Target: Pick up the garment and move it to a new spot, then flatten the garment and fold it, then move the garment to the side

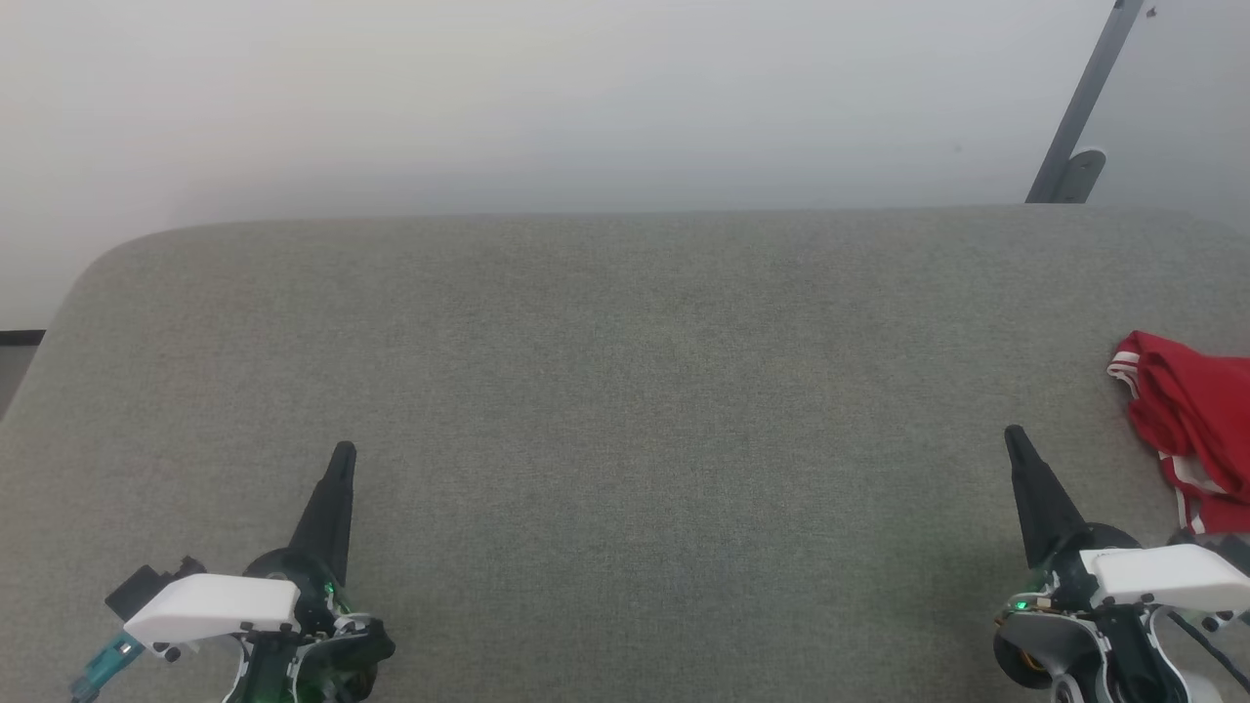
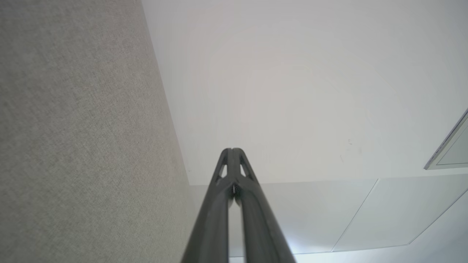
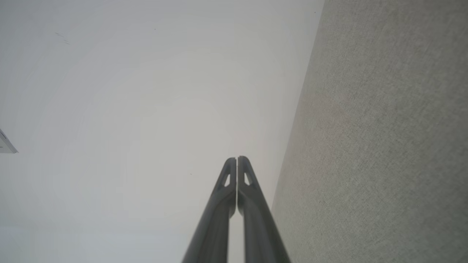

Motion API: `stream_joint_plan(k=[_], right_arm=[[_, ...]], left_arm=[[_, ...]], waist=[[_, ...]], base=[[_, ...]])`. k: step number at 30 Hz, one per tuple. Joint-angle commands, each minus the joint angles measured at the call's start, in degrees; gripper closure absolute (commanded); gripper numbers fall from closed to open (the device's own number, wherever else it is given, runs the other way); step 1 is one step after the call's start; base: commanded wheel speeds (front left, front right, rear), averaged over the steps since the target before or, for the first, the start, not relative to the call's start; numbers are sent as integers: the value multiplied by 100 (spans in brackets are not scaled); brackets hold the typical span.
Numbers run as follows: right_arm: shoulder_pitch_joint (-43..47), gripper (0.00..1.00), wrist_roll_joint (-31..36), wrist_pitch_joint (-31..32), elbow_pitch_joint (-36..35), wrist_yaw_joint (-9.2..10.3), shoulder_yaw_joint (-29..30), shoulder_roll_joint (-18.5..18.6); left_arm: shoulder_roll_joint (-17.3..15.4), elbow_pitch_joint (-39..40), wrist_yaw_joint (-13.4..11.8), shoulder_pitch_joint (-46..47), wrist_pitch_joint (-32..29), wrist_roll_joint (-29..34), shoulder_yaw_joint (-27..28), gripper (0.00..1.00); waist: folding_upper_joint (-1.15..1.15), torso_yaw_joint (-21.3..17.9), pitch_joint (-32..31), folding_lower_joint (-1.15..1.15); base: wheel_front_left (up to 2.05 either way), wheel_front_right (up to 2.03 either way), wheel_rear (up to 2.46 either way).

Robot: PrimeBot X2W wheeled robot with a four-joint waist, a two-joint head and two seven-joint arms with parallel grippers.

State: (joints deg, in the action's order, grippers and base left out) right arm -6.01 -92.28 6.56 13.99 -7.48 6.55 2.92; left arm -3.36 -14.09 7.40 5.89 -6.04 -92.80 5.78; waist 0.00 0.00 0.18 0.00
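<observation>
The garment (image 1: 1189, 430) is a red bundle with white striped trim, lying crumpled at the far right edge of the head view on the grey fabric table (image 1: 625, 391). My right gripper (image 1: 1014, 435) is shut and empty, its tips a little left of and below the bundle, not touching it. Low at the left my left gripper (image 1: 344, 451) is also shut with nothing in it. In the left wrist view the left gripper (image 2: 231, 149) has its tips pressed together, and the right gripper (image 3: 237, 158) looks the same in the right wrist view.
The grey table's far edge (image 1: 625, 213) meets a pale wall. A grey metal post with a bracket (image 1: 1079, 127) stands behind the table at the back right. The table's rounded left corner (image 1: 88, 273) drops to the floor.
</observation>
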Motion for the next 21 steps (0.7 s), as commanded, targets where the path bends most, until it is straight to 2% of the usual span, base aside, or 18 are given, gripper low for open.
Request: stream_joint_plan(k=[1, 21], right_arm=[[-46, 100, -22, 14, 10, -2, -2, -20], [-42, 100, -24, 12, 9, -2, -2, -20]], left_arm=[[3, 0, 16, 64, -14, -27, 20, 100], [17, 0, 16, 67, -30, -1, 40, 100]], waist=[[0, 0, 0, 0], [0, 0, 0, 0]], base=[[0, 0, 0], [0, 0, 0]])
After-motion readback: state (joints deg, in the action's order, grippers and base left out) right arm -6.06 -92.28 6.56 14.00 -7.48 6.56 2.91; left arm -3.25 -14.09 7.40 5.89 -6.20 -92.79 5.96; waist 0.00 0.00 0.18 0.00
